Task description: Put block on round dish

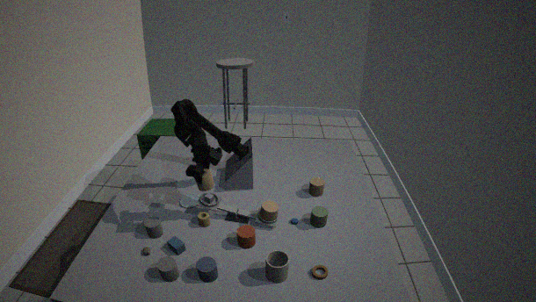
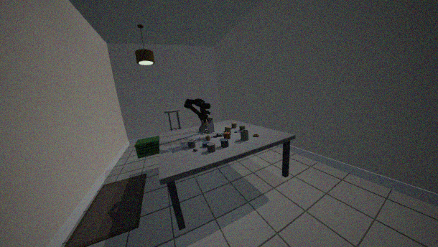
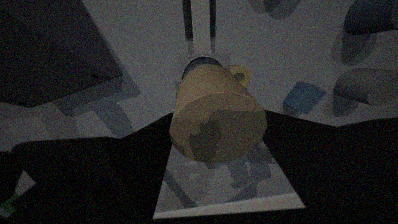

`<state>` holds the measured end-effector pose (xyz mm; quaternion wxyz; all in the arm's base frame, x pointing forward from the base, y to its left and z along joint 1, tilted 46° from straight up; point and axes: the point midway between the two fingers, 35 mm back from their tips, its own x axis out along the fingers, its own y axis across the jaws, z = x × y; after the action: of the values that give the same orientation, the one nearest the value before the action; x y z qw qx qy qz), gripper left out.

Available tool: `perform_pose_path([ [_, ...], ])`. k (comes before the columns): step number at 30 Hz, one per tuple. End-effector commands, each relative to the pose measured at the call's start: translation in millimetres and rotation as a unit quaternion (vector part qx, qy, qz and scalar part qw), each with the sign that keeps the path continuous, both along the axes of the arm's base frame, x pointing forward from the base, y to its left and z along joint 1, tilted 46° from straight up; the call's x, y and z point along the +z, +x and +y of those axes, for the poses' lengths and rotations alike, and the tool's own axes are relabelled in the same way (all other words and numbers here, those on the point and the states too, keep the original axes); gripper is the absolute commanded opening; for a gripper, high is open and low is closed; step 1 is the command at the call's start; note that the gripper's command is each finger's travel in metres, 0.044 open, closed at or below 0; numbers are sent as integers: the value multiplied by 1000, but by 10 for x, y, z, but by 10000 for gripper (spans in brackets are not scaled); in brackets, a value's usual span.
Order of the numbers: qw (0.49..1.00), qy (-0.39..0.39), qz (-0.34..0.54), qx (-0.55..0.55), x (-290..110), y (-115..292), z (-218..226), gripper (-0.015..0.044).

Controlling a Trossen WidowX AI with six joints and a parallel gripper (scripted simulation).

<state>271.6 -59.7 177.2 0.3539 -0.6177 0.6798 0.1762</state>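
The gripper [image 1: 206,175] is clamped on a tan cup [image 1: 207,180], holding it raised above the table [image 1: 351,246]. In the wrist view this cup [image 3: 217,117] fills the middle, closed end toward the camera, so its inside cannot be seen.

Directly below the raised cup, toward 6 o'clock in the top view, the near end of the balance [image 1: 233,215] carries a round pad with a small grey block [image 1: 209,198] resting uncovered on it. A pale round dish [image 1: 188,202] lies flat just beside that pad at its 9 o'clock side. The balance bar runs off toward 4 o'clock to the second tan cup [image 1: 268,211], which stands on its far end.

Around them stand other containers. A grey open cup [image 1: 277,266] sits at 5 o'clock from the block, its inside dark and unreadable. A small yellow cup [image 1: 203,219] stands at 6 o'clock, close to the bar. An orange cylinder [image 1: 246,236], a green one [image 1: 319,216] and a blue one [image 1: 206,269] look closed on top.
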Motion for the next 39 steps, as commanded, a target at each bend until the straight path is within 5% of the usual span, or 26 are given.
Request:
perform_pose_path([
  [1, 1000, 0, 0, 1, -2, 4, 1, 0],
  [18, 1000, 1, 0, 1, -1, 1, -5, 0],
  [39, 999, 46, 5, -14, 72, -394, -626, 0],
])
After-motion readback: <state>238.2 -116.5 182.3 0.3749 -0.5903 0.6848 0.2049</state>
